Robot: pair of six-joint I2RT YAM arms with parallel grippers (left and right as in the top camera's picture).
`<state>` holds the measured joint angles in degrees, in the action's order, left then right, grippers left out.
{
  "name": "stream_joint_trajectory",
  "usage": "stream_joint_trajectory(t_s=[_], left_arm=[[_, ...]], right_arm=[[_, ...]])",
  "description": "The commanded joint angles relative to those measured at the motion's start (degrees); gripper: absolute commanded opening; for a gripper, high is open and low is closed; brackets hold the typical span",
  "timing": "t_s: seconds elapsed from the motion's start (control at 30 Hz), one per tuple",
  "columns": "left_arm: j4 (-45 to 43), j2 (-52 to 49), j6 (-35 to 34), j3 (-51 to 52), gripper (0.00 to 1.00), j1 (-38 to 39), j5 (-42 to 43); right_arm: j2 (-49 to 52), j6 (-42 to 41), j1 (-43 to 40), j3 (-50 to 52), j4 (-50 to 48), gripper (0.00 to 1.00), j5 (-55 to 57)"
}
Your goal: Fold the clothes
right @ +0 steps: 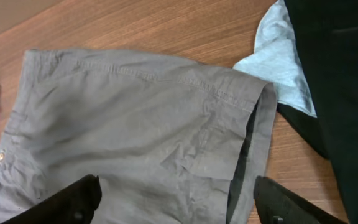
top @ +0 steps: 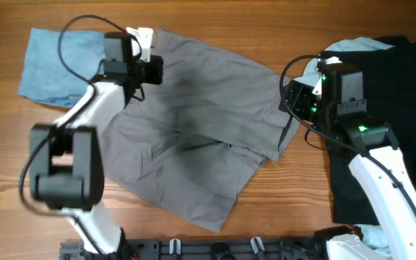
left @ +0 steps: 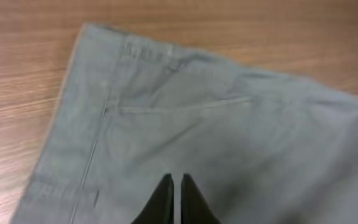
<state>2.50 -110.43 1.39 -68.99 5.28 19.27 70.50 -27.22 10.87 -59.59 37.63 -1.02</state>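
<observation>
The place reads as a robotics lab bench rather than a home. Two white-and-black robot arms, the left arm (top: pixel 85 123) and the right arm (top: pixel 381 170), rise from a black mounting rail (top: pixel 193 251) at the near edge of a bare wood-grain tabletop (top: pixel 280 29). A loose black cable (top: pixel 62 43) loops off the left one, and green indicator lights (top: pixel 363 130) glow on the right one. The clothes lie straight on the wood (grey shorts (top: pixel 193 137) spread in the middle, a blue garment (top: pixel 49 65) and a black garment (top: pixel 410 79) off to either side), all within the arms' span.
</observation>
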Motion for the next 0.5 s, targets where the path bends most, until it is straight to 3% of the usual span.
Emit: stream_joint_trajectory(t_s=[0.0,0.07,0.13,0.23,0.33,0.47], left_arm=[[-6.2,-8.4,1.4,0.3,0.04,-1.0,0.4],[-6.8,-10.5,1.4,0.3,0.06,-2.3,-0.7],[-4.6,-12.4,1.0,0.3,0.04,-4.6,-8.5],[-2.1,-13.0,-9.4,0.3,0.04,-10.4,-23.8],[-2.8,-11.4,-10.6,0.0,0.04,-14.7,-10.5],[-3.1,-7.8,-10.6,0.0,0.17,-13.4,-0.2]], right_arm=[[0.7,0.2,-0.2,0.0,0.3,0.71,1.0],[0.8,0.2,-0.2,0.1,0.8,0.70,1.0],[1.4,0.2,-0.2,0.1,0.8,0.70,0.9],[2.6,0.4,-0.2,0.1,0.9,0.71,1.0],[7.4,1.3,-0.2,0.1,0.3,0.71,1.0],[18.3,5.4,-0.2,0.1,-7.7,0.71,-4.3]])
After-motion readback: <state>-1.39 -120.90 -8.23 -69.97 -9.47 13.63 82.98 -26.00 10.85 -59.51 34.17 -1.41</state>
